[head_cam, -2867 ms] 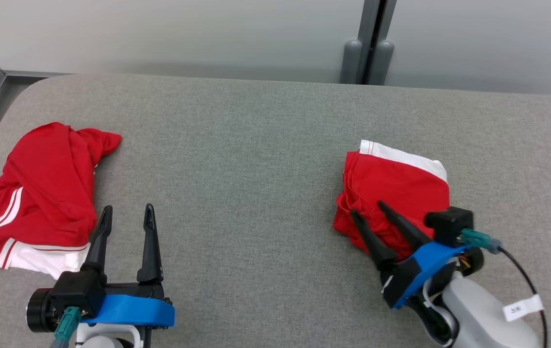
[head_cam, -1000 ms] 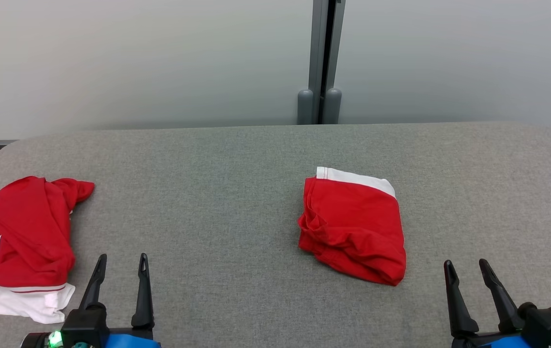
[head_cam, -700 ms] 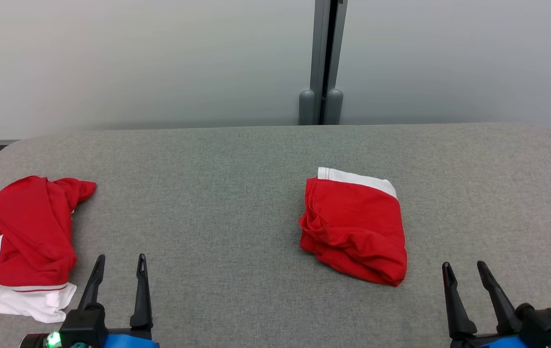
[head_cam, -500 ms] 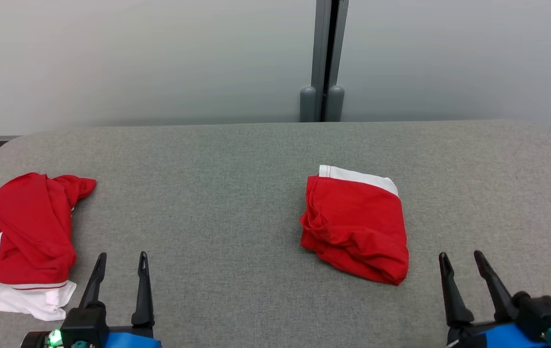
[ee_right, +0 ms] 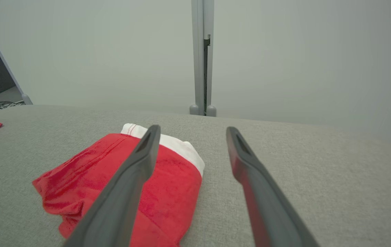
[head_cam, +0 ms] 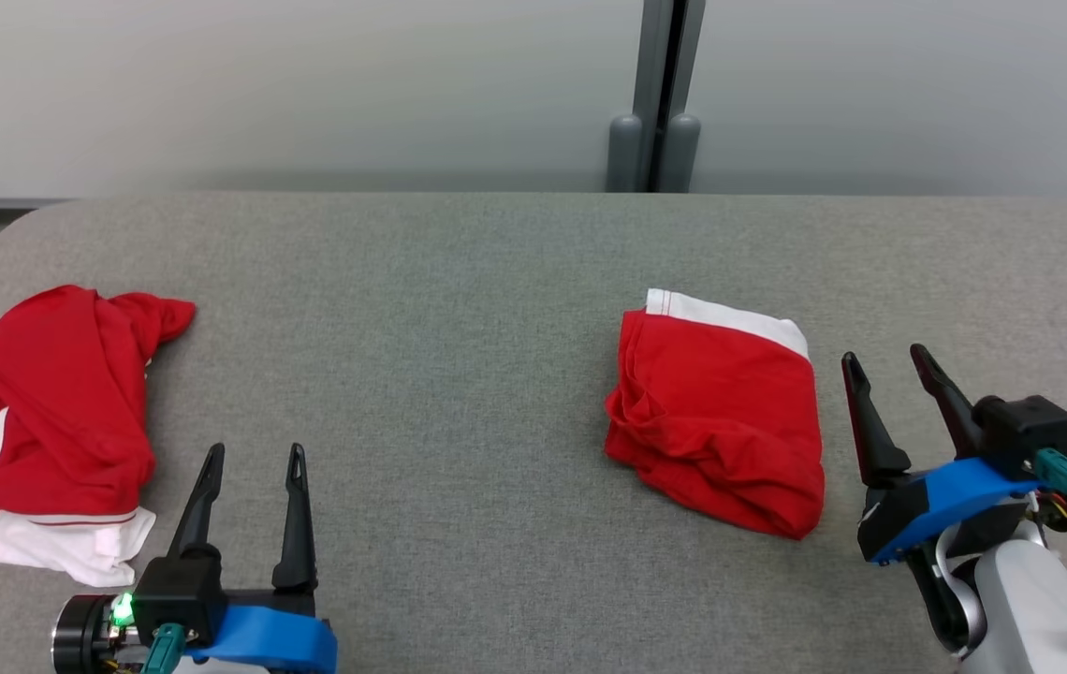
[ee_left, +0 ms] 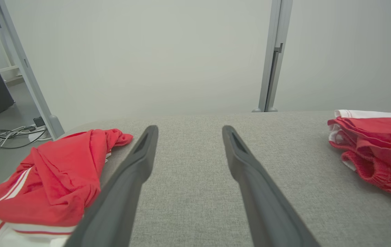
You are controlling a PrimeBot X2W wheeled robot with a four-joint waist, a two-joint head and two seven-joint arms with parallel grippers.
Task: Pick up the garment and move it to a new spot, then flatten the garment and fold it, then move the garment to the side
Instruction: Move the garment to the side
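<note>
- The crumpled garment is lying at the table's left end, just left of the left gripper, which is being held spread and empty.
- The folded garment is being flanked closely on its right by the right gripper, likewise spread, the nearer arm.

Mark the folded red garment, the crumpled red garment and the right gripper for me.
folded red garment (head_cam: 721,402), head view, middle of its red top layer.
crumpled red garment (head_cam: 61,393), head view, middle of the red bunched cloth.
right gripper (head_cam: 884,354), head view, midway between its open fingertips.
</note>
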